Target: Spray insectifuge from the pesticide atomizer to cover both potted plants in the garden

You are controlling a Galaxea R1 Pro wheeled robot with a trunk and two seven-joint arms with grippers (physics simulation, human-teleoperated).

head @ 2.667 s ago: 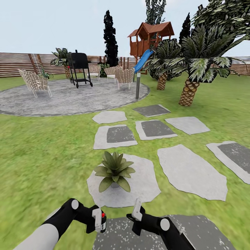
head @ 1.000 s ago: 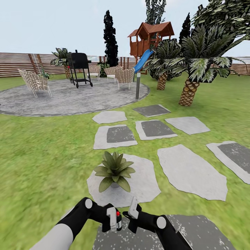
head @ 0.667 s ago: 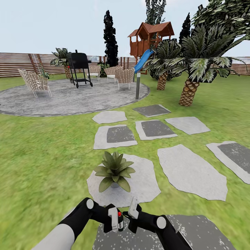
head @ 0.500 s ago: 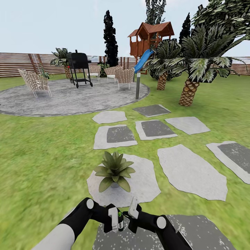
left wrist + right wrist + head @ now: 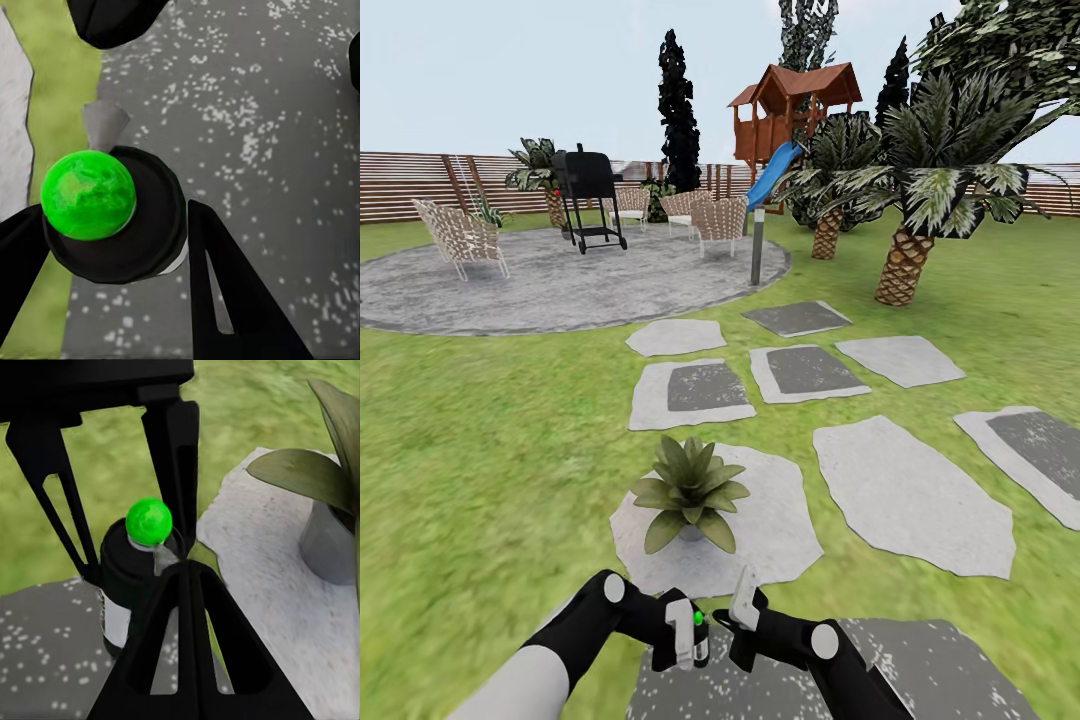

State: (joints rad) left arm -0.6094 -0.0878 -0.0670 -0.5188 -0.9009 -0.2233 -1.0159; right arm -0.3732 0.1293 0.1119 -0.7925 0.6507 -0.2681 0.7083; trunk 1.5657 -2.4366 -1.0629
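My left gripper (image 5: 688, 636) is shut on the pesticide atomizer (image 5: 700, 640), a small black bottle with a bright green ball top (image 5: 88, 193); its dark fingers (image 5: 225, 285) clasp the bottle's sides. My right gripper (image 5: 740, 602) is shut, its joined tip (image 5: 187, 568) right against the atomizer (image 5: 131, 577) just under the green top. One potted plant (image 5: 690, 490), a low green rosette in a pale pot (image 5: 330, 544), stands on a grey paver (image 5: 770, 530) just beyond both grippers.
Grey pavers (image 5: 905, 495) lie across the lawn ahead and right. A speckled dark slab (image 5: 920, 670) lies under my arms. Farther off are a round patio (image 5: 560, 280) with chairs, a small leafy plant (image 5: 488, 212) and a black grill (image 5: 590, 195), palms (image 5: 905, 270) and a wooden fence (image 5: 410, 185).
My left gripper has carried the atomizer to the right, up against my right gripper's tip. The atomizer's ball top has turned from red to green. The plant has not moved.
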